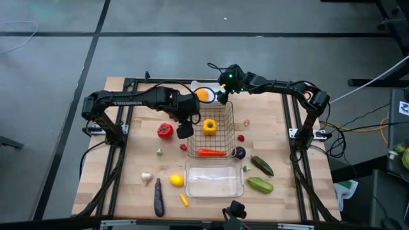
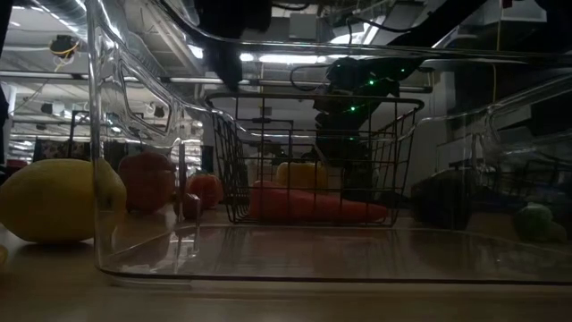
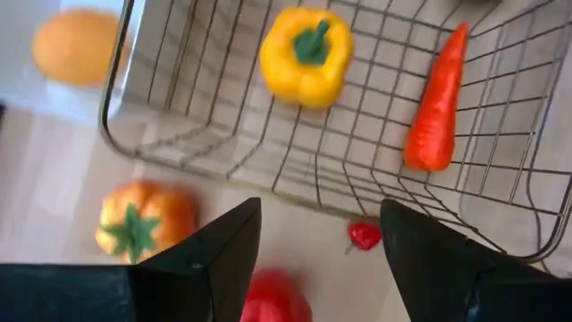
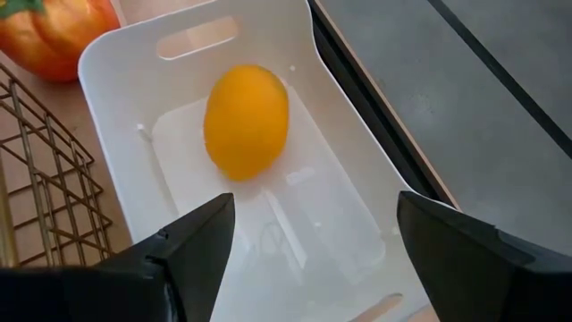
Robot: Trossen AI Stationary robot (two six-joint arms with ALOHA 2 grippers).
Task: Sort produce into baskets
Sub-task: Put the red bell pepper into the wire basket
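Hovering over the far edge of the table (image 1: 128,191), the right gripper (image 4: 313,259) hangs above the small white tray (image 4: 179,67), its fingers spread wide with nothing between them. An orange (image 4: 246,121) lies alone in that tray, which sits just beyond the far side of the wire basket (image 1: 217,112).

The left gripper (image 3: 313,237) is poised just outside the basket's left wall, its fingers partly open and holding nothing. Below it, on the wood, are a small red radish (image 3: 364,235), a red pepper (image 3: 273,300) directly under the fingers, and an orange pepper (image 3: 143,219) beside the basket's far left corner.

Inside the wire basket are a yellow pepper (image 1: 209,126) towards the middle and a carrot (image 1: 211,153) lying along the near wall.

The clear plastic tray (image 1: 214,195) sits just nearer than the basket, with no produce in it. Left of it lie a lemon (image 1: 177,180), a garlic bulb (image 1: 147,177), a long purple eggplant (image 1: 158,197) and a small yellow piece (image 1: 184,200). Right of the basket, a round dark eggplant (image 1: 238,153) touches its near right corner. Two green cucumbers lie nearer and to the right of it, one dark (image 1: 262,165) and one lighter (image 1: 260,185). Tiny radishes (image 1: 241,137) dot the wood to the basket's right.
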